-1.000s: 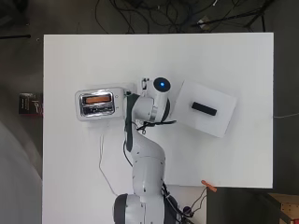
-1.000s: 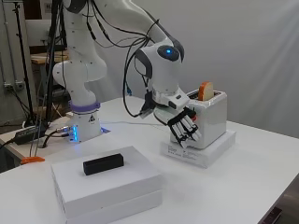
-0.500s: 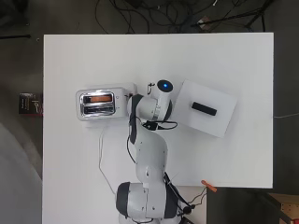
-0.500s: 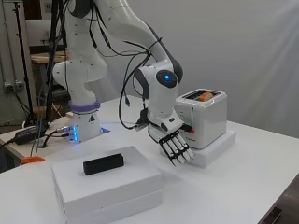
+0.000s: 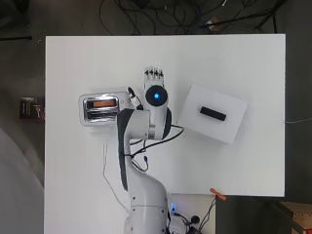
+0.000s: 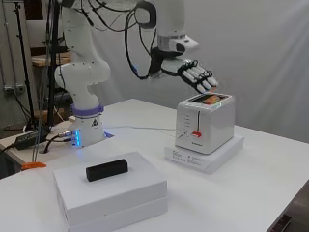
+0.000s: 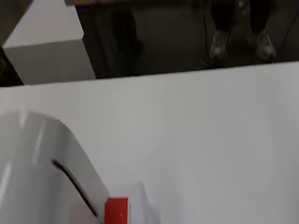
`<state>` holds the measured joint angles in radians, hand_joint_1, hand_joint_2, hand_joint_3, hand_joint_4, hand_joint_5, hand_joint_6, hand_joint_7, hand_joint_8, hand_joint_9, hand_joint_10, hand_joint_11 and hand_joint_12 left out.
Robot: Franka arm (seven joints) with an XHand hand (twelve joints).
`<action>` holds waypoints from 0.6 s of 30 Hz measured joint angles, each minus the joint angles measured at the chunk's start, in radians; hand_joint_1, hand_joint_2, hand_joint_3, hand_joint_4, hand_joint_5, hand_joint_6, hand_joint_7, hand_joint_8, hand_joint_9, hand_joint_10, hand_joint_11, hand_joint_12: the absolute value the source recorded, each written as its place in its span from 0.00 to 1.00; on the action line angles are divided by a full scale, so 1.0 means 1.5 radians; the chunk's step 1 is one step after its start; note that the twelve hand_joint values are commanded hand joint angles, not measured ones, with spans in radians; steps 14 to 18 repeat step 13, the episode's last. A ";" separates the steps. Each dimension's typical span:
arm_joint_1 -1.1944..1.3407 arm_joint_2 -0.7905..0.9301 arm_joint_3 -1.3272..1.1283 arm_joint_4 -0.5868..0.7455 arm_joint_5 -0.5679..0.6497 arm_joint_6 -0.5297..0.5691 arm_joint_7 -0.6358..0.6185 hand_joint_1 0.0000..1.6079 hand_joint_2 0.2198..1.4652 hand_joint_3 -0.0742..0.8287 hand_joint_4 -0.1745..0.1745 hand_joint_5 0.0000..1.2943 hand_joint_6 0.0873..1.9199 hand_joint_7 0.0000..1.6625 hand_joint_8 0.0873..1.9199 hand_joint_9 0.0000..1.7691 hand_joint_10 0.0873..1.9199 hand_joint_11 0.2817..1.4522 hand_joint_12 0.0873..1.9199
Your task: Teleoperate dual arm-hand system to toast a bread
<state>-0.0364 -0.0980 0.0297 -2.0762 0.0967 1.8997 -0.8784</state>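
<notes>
A white toaster stands on a flat white box left of the table's middle. An orange-brown slice of bread sits low in one slot, its top just showing. The toaster's red lever is low on its front slit. The hand hovers in the air above and beside the toaster, fingers straight, holding nothing and touching nothing. The wrist view shows the toaster's rounded white corner and bare table.
A white box with a black block on top lies right of the arm. A thin cable runs over the table from the toaster. An orange clamp sits at the near table edge.
The hand has risen from low at the toaster's front to above its top. The bread, which stood high out of the slot a second ago, now sits down in it.
</notes>
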 joint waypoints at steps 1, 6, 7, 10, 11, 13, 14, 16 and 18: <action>0.002 -0.026 0.001 0.010 0.002 -0.010 -0.014 0.00 0.73 0.09 0.47 0.26 0.00 0.15 0.00 0.16 0.00 0.08 0.00; 0.010 -0.156 0.016 -0.006 0.006 -0.036 -0.066 0.02 0.74 0.09 0.35 0.23 0.00 0.14 0.00 0.15 0.00 0.08 0.00; 0.011 -0.169 0.019 -0.016 -0.003 -0.043 -0.060 0.03 0.74 0.09 0.33 0.23 0.00 0.13 0.00 0.15 0.00 0.08 0.00; 0.013 -0.182 0.022 -0.033 -0.015 -0.049 -0.046 0.04 0.74 0.09 0.29 0.18 0.00 0.13 0.00 0.15 0.00 0.07 0.00; 0.013 -0.185 0.023 -0.036 -0.016 -0.051 -0.046 0.04 0.75 0.09 0.29 0.17 0.00 0.13 0.00 0.15 0.00 0.07 0.00; 0.014 -0.199 0.024 -0.044 -0.020 -0.057 -0.042 0.05 0.75 0.09 0.30 0.17 0.00 0.13 0.00 0.15 0.00 0.07 0.00; 0.014 -0.199 0.024 -0.044 -0.020 -0.057 -0.042 0.05 0.75 0.09 0.30 0.17 0.00 0.13 0.00 0.15 0.00 0.07 0.00; 0.014 -0.199 0.024 -0.044 -0.020 -0.057 -0.042 0.05 0.75 0.09 0.30 0.17 0.00 0.13 0.00 0.15 0.00 0.07 0.00; 0.014 -0.199 0.024 -0.044 -0.020 -0.057 -0.042 0.05 0.75 0.09 0.30 0.17 0.00 0.13 0.00 0.15 0.00 0.07 0.00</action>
